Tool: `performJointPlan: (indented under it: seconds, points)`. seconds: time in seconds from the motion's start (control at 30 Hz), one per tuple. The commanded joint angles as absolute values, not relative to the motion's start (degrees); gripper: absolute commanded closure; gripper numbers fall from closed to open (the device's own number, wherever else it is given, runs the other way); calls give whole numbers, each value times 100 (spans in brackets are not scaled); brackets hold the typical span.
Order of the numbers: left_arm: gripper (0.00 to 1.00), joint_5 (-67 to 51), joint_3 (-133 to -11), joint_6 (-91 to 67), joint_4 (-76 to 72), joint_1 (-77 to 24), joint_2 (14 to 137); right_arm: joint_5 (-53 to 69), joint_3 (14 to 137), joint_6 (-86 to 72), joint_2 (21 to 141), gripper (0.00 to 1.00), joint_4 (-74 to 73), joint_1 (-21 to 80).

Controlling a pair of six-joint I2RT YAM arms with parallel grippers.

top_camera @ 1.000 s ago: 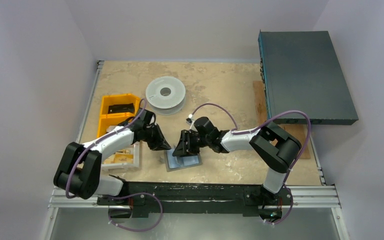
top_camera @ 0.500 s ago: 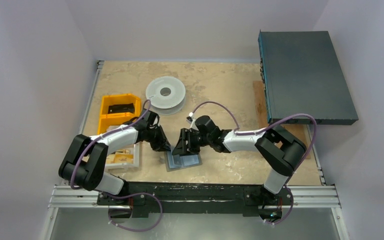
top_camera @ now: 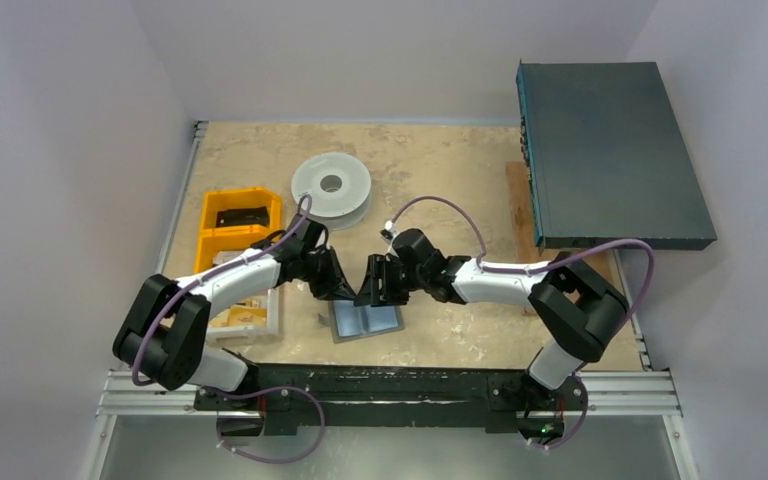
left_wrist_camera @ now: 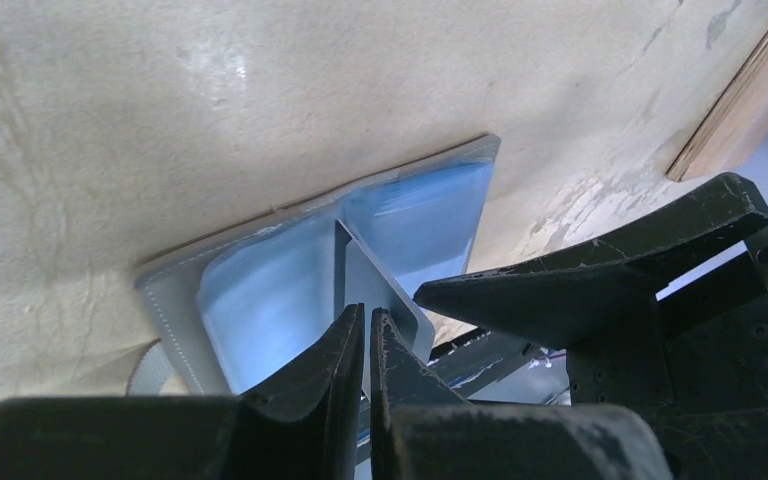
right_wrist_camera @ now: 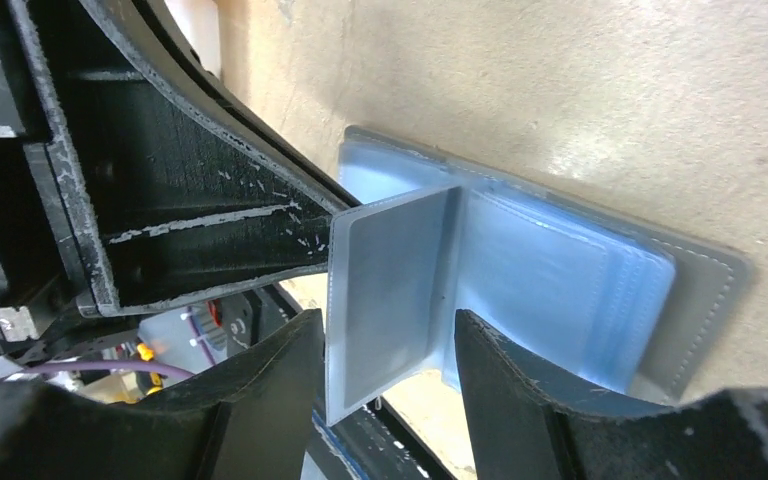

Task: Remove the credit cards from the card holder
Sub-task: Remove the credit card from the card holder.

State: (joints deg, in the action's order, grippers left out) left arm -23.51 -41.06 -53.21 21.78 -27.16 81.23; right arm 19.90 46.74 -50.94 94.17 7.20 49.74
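Note:
The card holder (top_camera: pixel 368 322) lies open and flat on the table, slate-grey outside with pale blue clear sleeves inside (right_wrist_camera: pixel 560 270). One sleeve leaf (right_wrist_camera: pixel 390 270) stands upright from its middle fold, with a grey card-like face. My left gripper (left_wrist_camera: pixel 367 312) is shut, its tips against the side of this leaf (left_wrist_camera: pixel 375 285); it sits over the holder's left part in the top view (top_camera: pixel 345 292). My right gripper (right_wrist_camera: pixel 388 320) is open, one finger on each side of the leaf, not touching it. It hovers over the holder's far edge (top_camera: pixel 372 296).
Yellow bins (top_camera: pixel 232 215) with a black item, and a white tray (top_camera: pixel 250 315), stand left of the holder. A pale grey round spool (top_camera: pixel 331 186) is behind. A dark box (top_camera: pixel 610 150) and a wooden board (top_camera: pixel 520 200) are at the right. The rail (top_camera: pixel 390 385) is just in front.
My left gripper has moved slightly right and stayed shut. My right gripper shifted slightly right and stayed open.

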Motion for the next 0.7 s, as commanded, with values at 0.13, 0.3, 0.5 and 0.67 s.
performJointPlan:
  seconds: [0.13,0.3,0.5,0.67]
  points:
    - [94,-2393,-4473,-5393,2100,-2882,8262,1483,4688,-4815,8904,58,326,4952]
    - [94,-2358,-4459,-5384,2127,-2883,8226,1417,4622,-4828,8838,66,281,4949]
    - [95,-2346,-4415,-5353,2132,-2881,8209,1334,4598,-4811,8861,76,186,4948]
    - [95,-2357,-4409,-5322,2118,-2883,8245,1090,4589,-4747,8786,79,-57,4953]
